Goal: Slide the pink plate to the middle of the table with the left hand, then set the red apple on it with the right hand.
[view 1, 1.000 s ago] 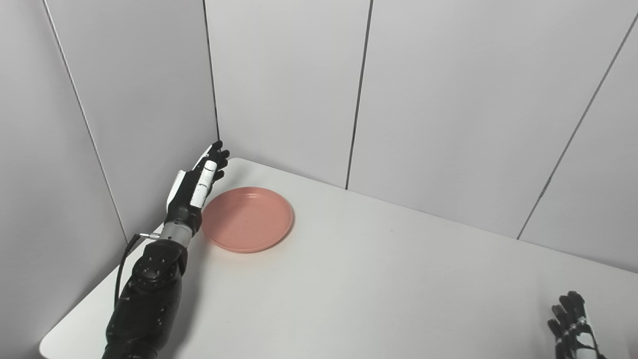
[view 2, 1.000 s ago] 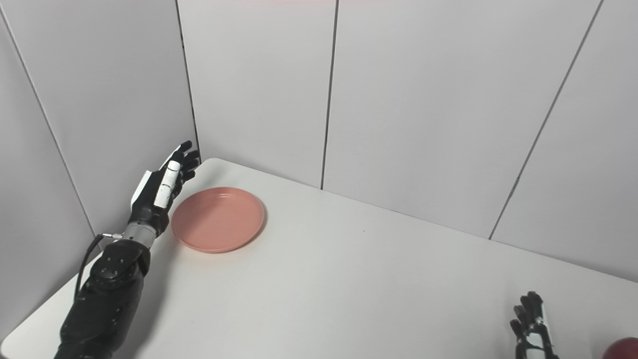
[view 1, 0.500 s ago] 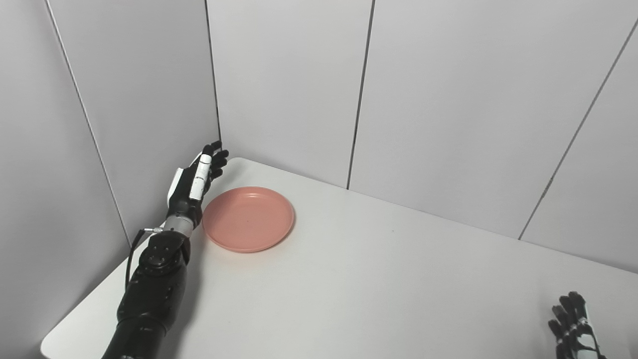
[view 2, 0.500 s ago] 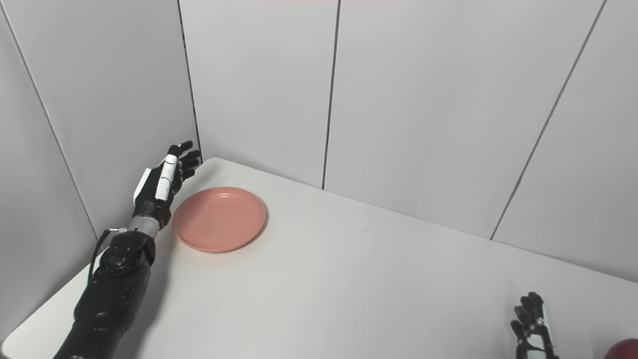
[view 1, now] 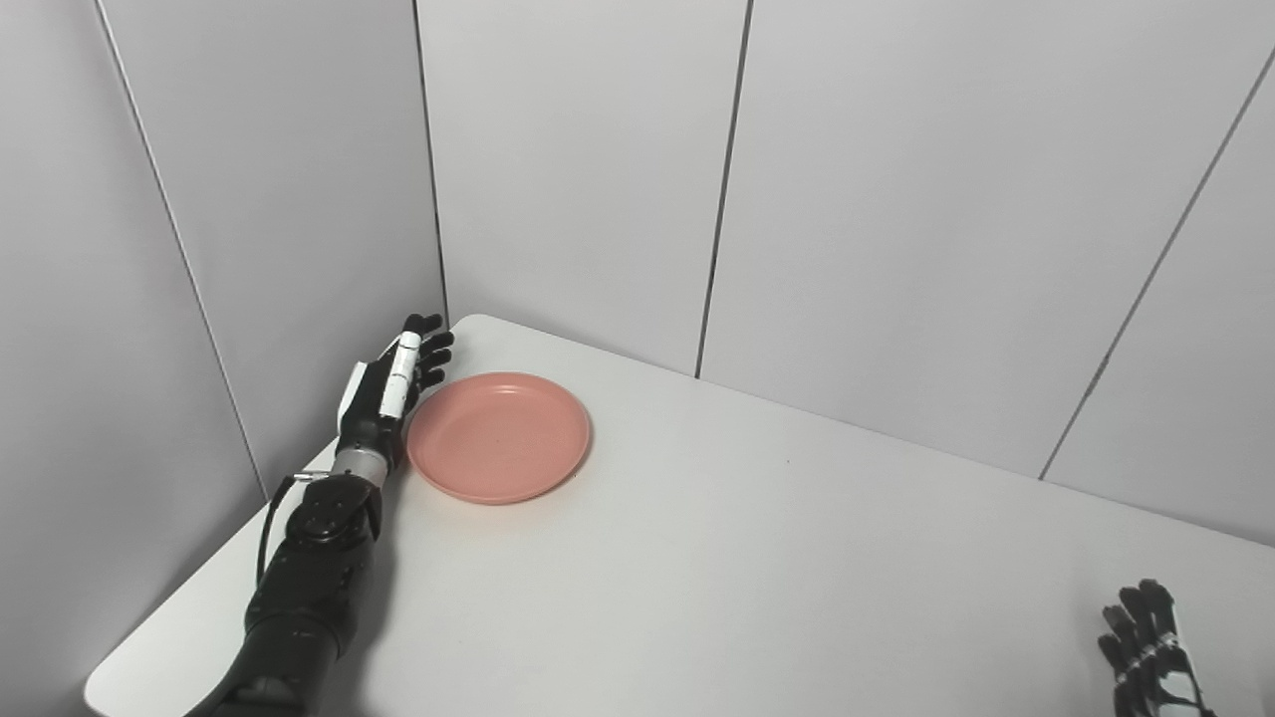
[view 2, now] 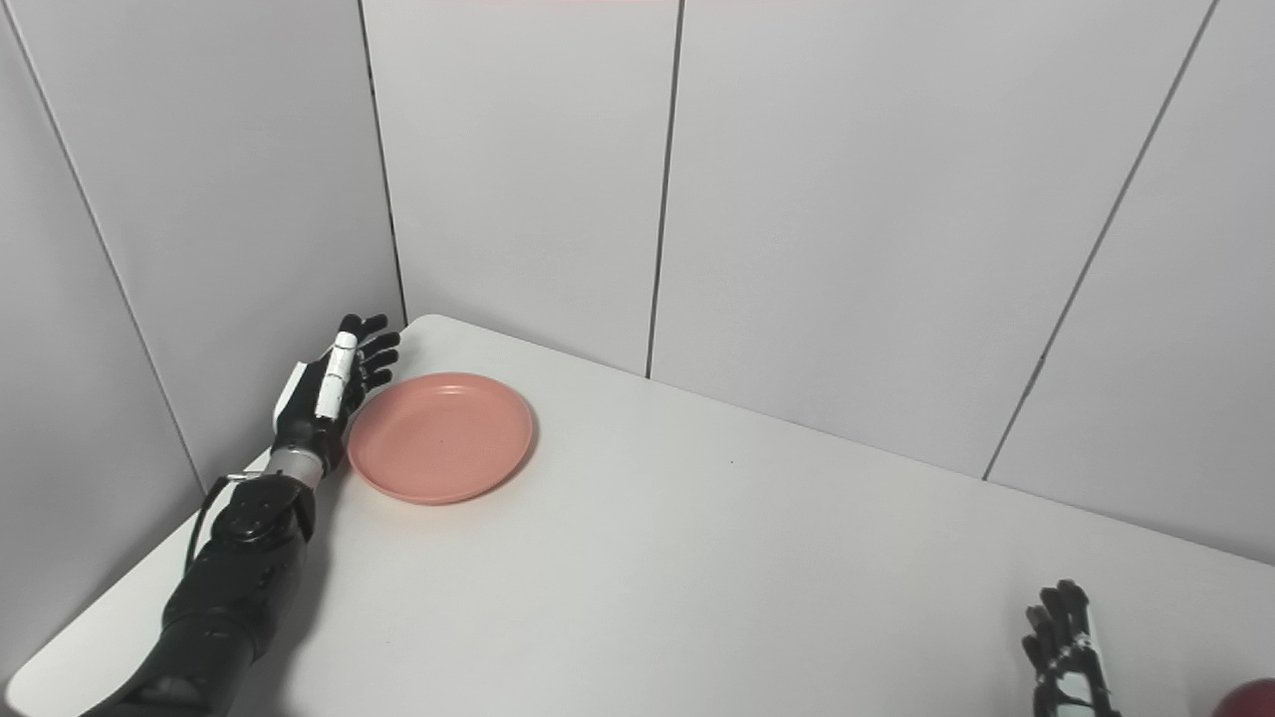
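Left hand (view 1: 383,393): black-and-white, fingers spread and straight, holding nothing; set on edge at left of frame, just beside the outer rim of the plate, contact not certain.
Reason for that pose: likely flat palm facing the plate so as to push it sideways toward frame centre rather than lift it; a judgement only.
Left arm: black forearm entering from bottom left, lying low along the table edge, close to the side wall.
Pink round shallow plate (view 1: 498,435): flat on the table in the left part of frame, near the far left corner, well apart from the middle; not yet slid.
Right hand (view 2: 1066,652): lower right corner of frame, fingers upright and slightly apart, nothing between them; seemingly waiting.
Red apple (view 2: 1250,697): only a sliver at the bottom right edge of the right eye view, just beside the right hand; out of the left eye view.
White table (view 1: 757,558): bare stretch between plate and frame centre, nothing seen in the sliding path.
Grey panelled walls (view 1: 896,199): close behind and left of the plate; little room for the left hand between wall and rim.
Risk: rim may ride under the fingers, or plate may turn instead of gliding straight.
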Tool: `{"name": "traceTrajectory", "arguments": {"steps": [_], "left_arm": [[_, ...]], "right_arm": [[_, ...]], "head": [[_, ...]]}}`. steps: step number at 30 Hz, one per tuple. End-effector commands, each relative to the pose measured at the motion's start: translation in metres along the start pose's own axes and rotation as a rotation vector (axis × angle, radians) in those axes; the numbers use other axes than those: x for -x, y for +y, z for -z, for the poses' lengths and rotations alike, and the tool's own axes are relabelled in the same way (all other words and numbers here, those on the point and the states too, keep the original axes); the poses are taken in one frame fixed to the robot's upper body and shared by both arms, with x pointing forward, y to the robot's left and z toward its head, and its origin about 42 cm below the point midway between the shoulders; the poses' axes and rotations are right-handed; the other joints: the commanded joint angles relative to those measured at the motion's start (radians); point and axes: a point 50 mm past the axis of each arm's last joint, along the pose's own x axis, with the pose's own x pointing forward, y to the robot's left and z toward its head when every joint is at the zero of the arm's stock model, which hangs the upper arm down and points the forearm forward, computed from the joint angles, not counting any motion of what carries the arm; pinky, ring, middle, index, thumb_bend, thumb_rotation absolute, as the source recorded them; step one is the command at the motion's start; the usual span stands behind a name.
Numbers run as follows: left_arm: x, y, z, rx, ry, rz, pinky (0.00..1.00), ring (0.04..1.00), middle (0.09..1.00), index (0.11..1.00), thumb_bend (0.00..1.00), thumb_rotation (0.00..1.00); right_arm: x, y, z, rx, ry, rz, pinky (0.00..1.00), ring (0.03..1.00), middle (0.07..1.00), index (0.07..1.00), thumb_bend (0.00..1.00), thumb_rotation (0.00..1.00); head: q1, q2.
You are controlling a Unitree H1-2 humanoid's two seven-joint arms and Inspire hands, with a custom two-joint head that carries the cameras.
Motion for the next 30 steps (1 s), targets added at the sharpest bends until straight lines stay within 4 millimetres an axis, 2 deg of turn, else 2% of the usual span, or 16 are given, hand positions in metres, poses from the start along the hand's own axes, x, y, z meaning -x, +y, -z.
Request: {"name": "traceTrajectory", "arguments": {"steps": [1,13,30], "left_arm": [[-0.022,0.009,-0.039,0.004,-0.130,0.002,0.87,0.861,0.842,0.836,0.75,1.00],[-0.021,0.000,-0.025,0.083,-0.080,0.042,0.90,0.876,0.859,0.860,0.76,1.00],[-0.017,-0.037,-0.019,0.120,-0.049,0.168,0.90,0.905,0.887,0.874,0.80,1.00]], "right_arm": [[0.002,-0.002,-0.001,0.006,-0.043,0.000,1.00,0.985,0.985,0.996,0.75,1.00],[0.003,-0.001,-0.004,0.000,-0.049,0.007,1.00,0.972,0.976,0.990,0.74,1.00],[0.001,0.001,-0.005,-0.001,-0.042,0.013,1.00,0.982,0.986,0.998,0.73,1.00]], "head": [[-0.004,-0.002],[-0.012,0.002],[-0.031,0.002]]}}
